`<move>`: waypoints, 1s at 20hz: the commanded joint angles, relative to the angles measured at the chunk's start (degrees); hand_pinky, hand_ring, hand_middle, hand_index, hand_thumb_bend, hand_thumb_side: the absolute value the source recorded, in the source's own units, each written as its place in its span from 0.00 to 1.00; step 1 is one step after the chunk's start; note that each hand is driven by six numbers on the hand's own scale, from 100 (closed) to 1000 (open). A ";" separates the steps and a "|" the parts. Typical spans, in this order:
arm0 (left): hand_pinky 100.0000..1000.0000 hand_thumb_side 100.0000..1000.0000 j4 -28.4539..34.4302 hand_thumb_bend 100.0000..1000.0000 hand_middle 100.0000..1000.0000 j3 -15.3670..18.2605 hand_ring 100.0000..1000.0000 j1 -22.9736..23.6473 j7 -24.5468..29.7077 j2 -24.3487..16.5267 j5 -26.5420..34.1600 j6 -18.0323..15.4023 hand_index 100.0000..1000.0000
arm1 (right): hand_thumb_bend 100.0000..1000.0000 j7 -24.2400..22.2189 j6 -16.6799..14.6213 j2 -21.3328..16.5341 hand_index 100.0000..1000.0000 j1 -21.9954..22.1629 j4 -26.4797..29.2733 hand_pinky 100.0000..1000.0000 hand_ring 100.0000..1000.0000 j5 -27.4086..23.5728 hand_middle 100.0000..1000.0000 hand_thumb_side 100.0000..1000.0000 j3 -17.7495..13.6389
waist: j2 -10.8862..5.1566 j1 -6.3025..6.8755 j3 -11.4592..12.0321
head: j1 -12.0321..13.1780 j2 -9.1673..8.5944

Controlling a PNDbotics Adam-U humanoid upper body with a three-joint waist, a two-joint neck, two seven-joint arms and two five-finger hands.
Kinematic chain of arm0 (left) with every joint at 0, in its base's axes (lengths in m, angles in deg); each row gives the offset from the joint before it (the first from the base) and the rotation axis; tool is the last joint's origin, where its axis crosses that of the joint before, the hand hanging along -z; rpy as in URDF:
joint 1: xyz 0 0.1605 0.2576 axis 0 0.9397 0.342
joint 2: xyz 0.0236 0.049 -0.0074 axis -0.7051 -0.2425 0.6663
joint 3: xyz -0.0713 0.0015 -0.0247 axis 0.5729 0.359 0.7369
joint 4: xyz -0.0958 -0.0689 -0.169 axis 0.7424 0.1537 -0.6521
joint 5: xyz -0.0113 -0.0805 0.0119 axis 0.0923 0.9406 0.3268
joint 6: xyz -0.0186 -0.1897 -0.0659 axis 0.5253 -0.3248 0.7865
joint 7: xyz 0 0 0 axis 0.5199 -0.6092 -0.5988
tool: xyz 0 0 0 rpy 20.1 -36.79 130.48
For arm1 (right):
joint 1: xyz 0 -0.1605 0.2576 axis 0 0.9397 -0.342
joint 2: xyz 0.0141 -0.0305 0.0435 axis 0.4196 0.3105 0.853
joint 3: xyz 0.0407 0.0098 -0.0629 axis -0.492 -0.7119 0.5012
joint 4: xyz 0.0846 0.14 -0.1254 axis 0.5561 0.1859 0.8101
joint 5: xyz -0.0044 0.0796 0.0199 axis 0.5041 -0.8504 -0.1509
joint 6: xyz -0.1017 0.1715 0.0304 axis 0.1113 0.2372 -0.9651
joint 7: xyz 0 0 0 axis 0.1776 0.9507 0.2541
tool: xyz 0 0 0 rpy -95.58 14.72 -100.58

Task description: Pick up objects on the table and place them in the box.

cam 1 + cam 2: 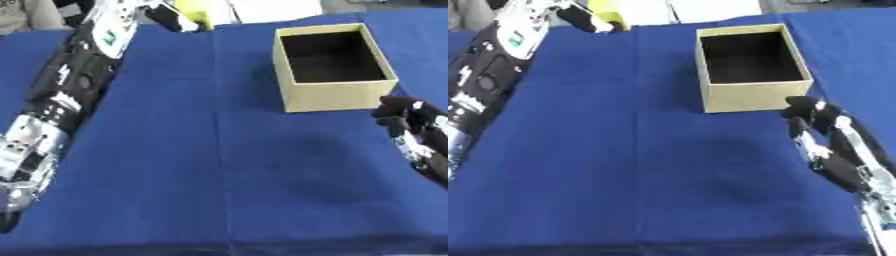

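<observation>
Blue cloth (219, 165) is covering the table, with an open tan cardboard box (752, 97) sitting toward the far right. Left hand (166, 16) is reaching across the far edge, touching a yellow object (194, 11) (grip unclear). Right hand (815, 120) is hovering beside the box, fingers curled, holding nothing.

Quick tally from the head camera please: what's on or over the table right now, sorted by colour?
Tan: 1, the open box, its inside looks dark and empty.
Yellow: 1, a yellow object at the far edge, at the left hand.
Blue: 1, the tablecloth.
Black: 1 more, the right hand, beside the box.
Total: 4.
</observation>
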 commanded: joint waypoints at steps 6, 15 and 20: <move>0.73 0.00 0.97 0.47 0.28 -1.52 0.42 -3.15 0.65 4.71 -1.70 -2.07 0.51 | 0.00 -3.36 -0.23 2.73 0.83 -3.05 0.08 0.71 0.74 -1.13 0.63 0.60 2.84 | 0.35 0.49 -3.58 | 2.44 0.28; 0.74 0.08 1.91 0.54 0.40 -3.94 0.47 -2.51 3.59 6.67 -2.49 -4.36 0.62 | 0.00 -4.79 -0.28 3.55 0.82 -4.01 -0.31 0.71 0.74 -1.51 0.62 0.61 4.09 | 1.12 0.99 -5.88 | 2.60 0.28; 0.76 0.23 2.20 0.70 0.56 -4.40 0.55 -2.14 5.92 7.02 -3.66 -5.58 0.76 | 0.00 -4.77 -0.22 3.62 0.82 -4.07 -0.34 0.71 0.74 -1.57 0.62 0.62 4.05 | 1.18 1.11 -6.18 | 2.53 0.28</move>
